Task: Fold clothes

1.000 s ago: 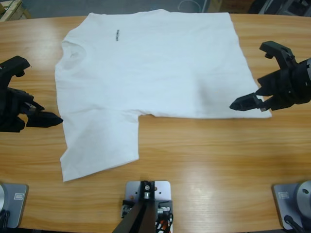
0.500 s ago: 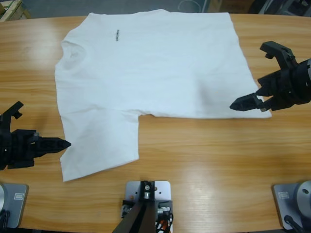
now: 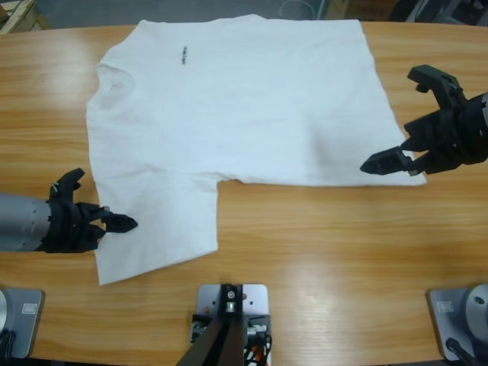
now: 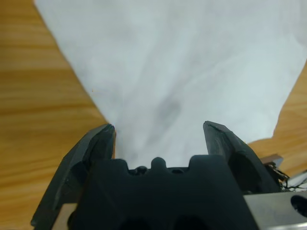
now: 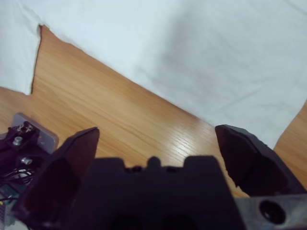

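The left hand, jaws parted, sits at the sleeve edge of the T-shirt, which lies flat on the wooden counter; it should slide one jaw under before closing. The right hand gapes wide over the hem corner. The thin, soft white cotton will likely bunch easily.

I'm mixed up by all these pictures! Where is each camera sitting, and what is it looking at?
High view: fixed above the wooden table, looking down on the white T-shirt; shows the left gripper over the shirt's sleeve edge and the right gripper at its hem corner.
Left wrist view: on the left arm's wrist, looking along its two open black jaws at the sleeve.
Right wrist view: on the right arm's wrist, looking past its open jaws at the hem and bare table.
Shared: all three show the T-shirt on the table.
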Available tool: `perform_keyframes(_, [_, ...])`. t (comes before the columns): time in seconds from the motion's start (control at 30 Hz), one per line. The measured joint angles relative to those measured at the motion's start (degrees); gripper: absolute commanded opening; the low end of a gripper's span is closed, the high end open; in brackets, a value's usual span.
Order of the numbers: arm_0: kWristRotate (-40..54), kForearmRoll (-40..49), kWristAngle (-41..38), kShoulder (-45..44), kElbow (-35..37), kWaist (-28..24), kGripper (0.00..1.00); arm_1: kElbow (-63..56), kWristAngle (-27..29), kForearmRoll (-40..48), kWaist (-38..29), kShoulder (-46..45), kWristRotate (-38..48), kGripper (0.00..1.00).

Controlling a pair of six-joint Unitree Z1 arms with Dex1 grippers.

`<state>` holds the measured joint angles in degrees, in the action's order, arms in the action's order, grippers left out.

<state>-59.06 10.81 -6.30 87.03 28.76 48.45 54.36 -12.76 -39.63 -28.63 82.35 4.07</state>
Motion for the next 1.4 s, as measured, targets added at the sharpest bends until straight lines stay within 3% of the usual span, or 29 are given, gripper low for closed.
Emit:
perform_keyframes(0.67, [-2.7,-2.2,0.1,-1.6,-3.4,0.0,0.720,-0.2,0.0,0.1,0.0,0.0,0.0,0.991])
perform_keyframes(1.23, [-2.8,-5.2,2.4,2.2,-1.5,0.1,0.698,-0.2,0.0,0.1,0.0,0.0,0.0,0.991])
perform_keyframes(1.3, [-2.8,-5.6,2.2,2.7,-1.0,0.1,0.464,-0.2,0.0,0.1,0.0,0.0,0.0,0.991])
perform_keyframes(1.4, [-2.8,-5.9,2.0,3.0,-0.8,0.1,0.015,-0.2,0.0,0.1,0.0,0.0,0.0,0.991])
